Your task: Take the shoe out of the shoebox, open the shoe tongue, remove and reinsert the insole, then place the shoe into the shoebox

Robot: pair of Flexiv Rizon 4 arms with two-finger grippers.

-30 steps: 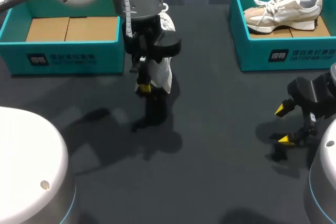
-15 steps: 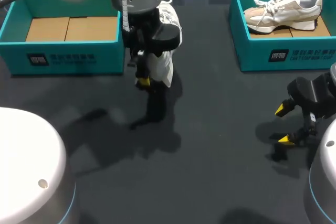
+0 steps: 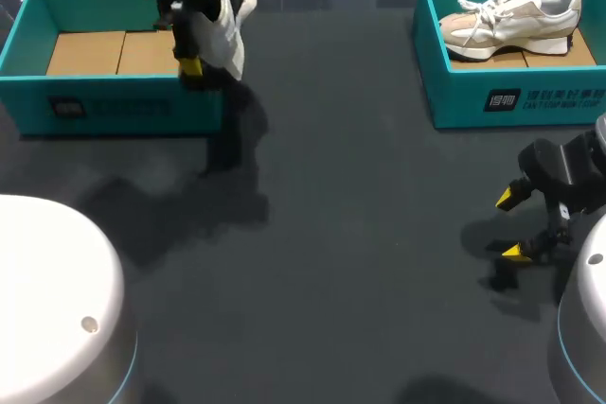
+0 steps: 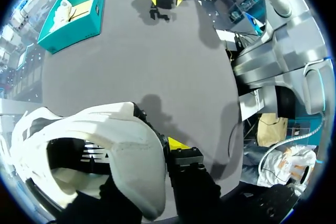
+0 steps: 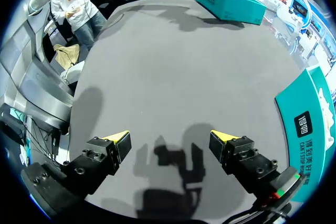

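Observation:
A white shoe (image 3: 232, 33) hangs in the air over the right end of the empty left shoebox (image 3: 112, 106), with my left gripper (image 3: 197, 63) shut on it. In the left wrist view the shoe (image 4: 105, 148) fills the space by my left gripper (image 4: 160, 150), whose fingers pinch the shoe's wall; one yellow tip (image 4: 177, 144) shows outside it, the other is hidden. A second, beige and white shoe (image 3: 511, 18) lies in the right shoebox (image 3: 511, 99). My right gripper (image 3: 516, 226) stands open and empty low over the table at the right; its own view shows the gripper (image 5: 172, 141) holding nothing.
Cardboard lines the left shoebox floor (image 3: 90, 51). The dark table (image 3: 360, 234) stretches between the two boxes. In the right wrist view the right shoebox wall (image 5: 310, 121) is close beside the right finger, and the left shoebox (image 5: 228, 2) lies far ahead.
My left arm has risen and carried the white shoe back and to the left, from above the table's middle to over the left shoebox's right end. The right arm has not moved.

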